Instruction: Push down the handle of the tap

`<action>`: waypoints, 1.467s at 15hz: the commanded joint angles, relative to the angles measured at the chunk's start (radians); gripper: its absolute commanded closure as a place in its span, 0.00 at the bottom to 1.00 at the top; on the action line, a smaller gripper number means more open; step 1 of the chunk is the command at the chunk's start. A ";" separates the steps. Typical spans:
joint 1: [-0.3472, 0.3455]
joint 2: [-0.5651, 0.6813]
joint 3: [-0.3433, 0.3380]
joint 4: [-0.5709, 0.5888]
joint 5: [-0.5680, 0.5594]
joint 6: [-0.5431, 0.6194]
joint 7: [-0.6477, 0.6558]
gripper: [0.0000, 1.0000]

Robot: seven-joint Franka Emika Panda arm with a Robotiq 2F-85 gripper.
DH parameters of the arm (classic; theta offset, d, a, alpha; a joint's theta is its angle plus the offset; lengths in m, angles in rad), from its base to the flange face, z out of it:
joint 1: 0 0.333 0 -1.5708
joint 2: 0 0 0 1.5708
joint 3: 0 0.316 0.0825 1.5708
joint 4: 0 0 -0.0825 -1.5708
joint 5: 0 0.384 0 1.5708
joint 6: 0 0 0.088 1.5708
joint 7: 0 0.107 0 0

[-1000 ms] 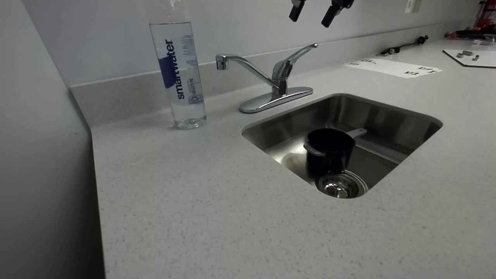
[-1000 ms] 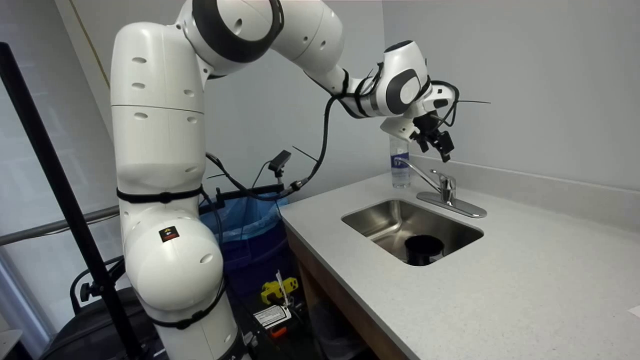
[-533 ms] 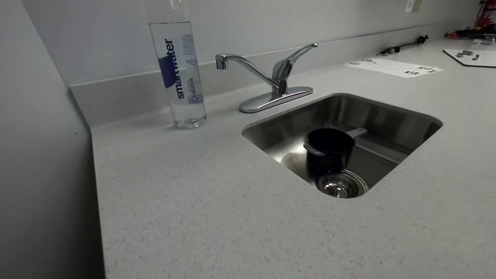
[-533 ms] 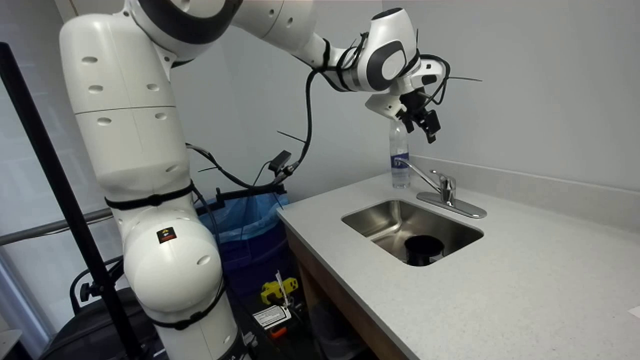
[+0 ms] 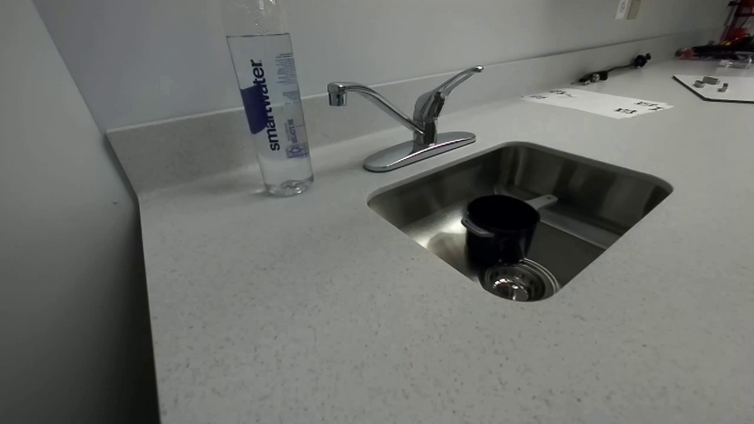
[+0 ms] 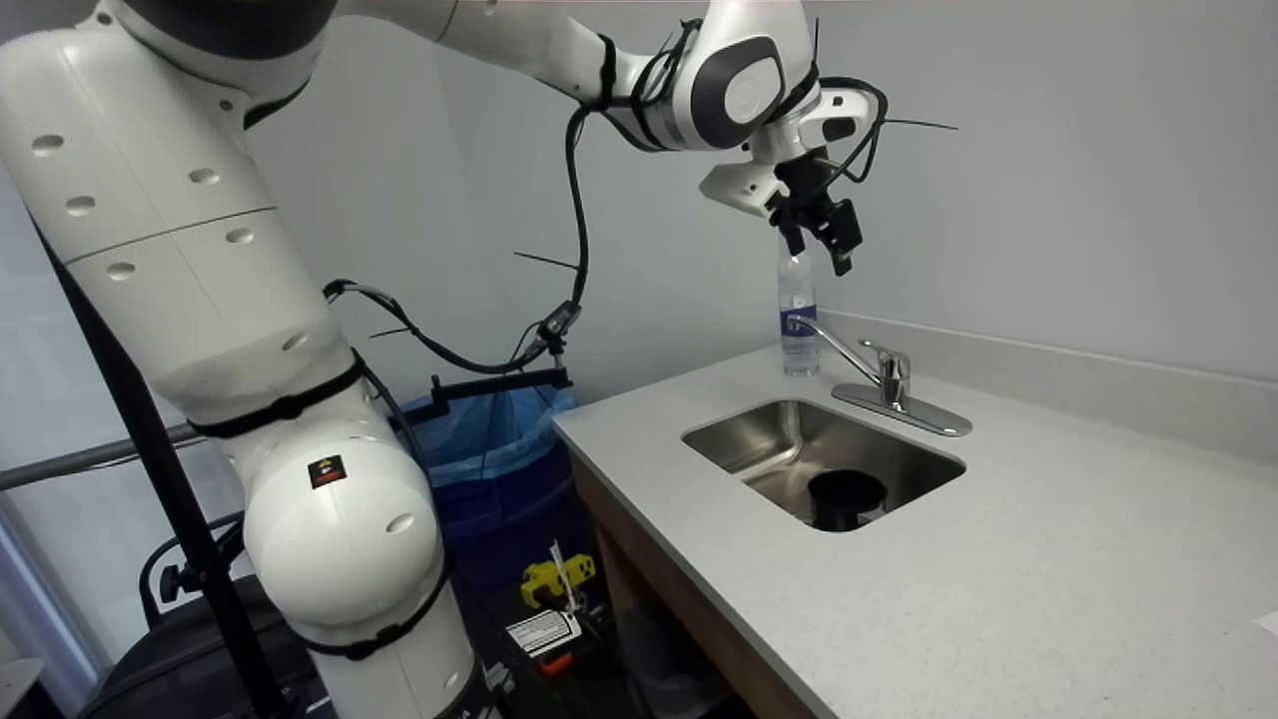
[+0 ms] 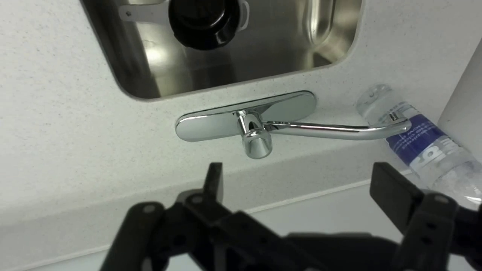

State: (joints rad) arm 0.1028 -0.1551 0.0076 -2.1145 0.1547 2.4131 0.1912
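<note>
The chrome tap [image 5: 427,132] stands behind the sink, and it also shows in an exterior view [image 6: 896,384] and the wrist view [image 7: 211,126]. Its slim handle [image 5: 459,81] slants upward from the body, and it also shows in an exterior view [image 6: 881,352]. In the wrist view the handle [image 7: 246,119] is foreshortened, pointing to the sink side. My gripper [image 6: 819,258] is well above the tap and touches nothing. In the wrist view the gripper [image 7: 299,165] is open and empty, with the tap body beyond its fingers. The gripper is out of an exterior view.
A clear water bottle [image 5: 274,118] stands near the spout's end. The sink [image 5: 589,159] holds a black pot [image 5: 500,229]. A wall and low backsplash [image 6: 1058,364] run behind the tap. Papers [image 5: 595,103] lie farther along the counter.
The arm has moved up and to the left in an exterior view, lifting the gripper away from the tap. The fingers have left the top of an exterior view. The handle looks unchanged.
</note>
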 commanded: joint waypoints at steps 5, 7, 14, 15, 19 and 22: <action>-0.030 -0.092 0.003 -0.045 0.029 -0.066 -0.053 0.00; -0.030 -0.102 0.001 -0.054 0.030 -0.067 -0.056 0.00; -0.030 -0.103 0.001 -0.060 0.031 -0.067 -0.056 0.00; -0.030 -0.103 0.001 -0.060 0.031 -0.067 -0.056 0.00; -0.030 -0.103 0.001 -0.060 0.031 -0.067 -0.056 0.00; -0.030 -0.103 0.001 -0.060 0.031 -0.067 -0.056 0.00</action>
State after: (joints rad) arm 0.0906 -0.2581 -0.0075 -2.1763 0.1793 2.3490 0.1392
